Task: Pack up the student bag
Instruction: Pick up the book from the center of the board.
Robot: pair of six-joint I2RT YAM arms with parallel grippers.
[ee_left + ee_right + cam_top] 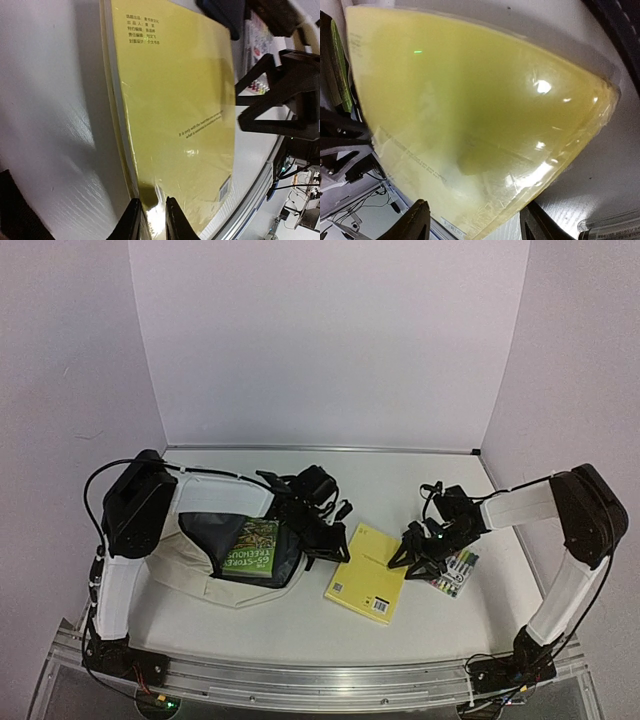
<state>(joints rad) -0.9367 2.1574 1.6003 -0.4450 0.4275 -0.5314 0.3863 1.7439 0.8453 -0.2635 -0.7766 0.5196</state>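
Far left: the student bag (185, 575) lies flat on the table (300, 635) in front of the left arm's base. Mouth is open and faces up, dark lining showing. One thing inside: a green book (252, 547), lying flat against the lining, cover up. Nothing else is visible in the bag.

Just right of the bag mouth: the left gripper (153, 218), reaching over the bag's right rim to the left edge of the yellow book (368, 573). In the wrist view the jaws are drawn in close with the book's glossy wrapped edge between them; reads as a pinch on that edge.

Centre: the yellow book lies flat on the table, just beside the bag but outside it. Its long axis runs near-to-far, leaning a little to the right at the far end. The bag opening lies directly to its left, so the book must travel leftward, broadside to its long axis, then tip into the mouth over the green book.

Right of the book: the right gripper (475, 226), at the book's right edge. Jaws stand wide apart, a corner of the book between them, neither finger clearly pressing on it. Not a grip.

Far right: a clear pack of markers (455, 572), just beyond the right gripper, outside the bag.

Judgement: the left arm is nearer the bag and has the hold; the right looks placed to steady or lift the opposite side. The slick wrapper could slip from a thin edge pinch.
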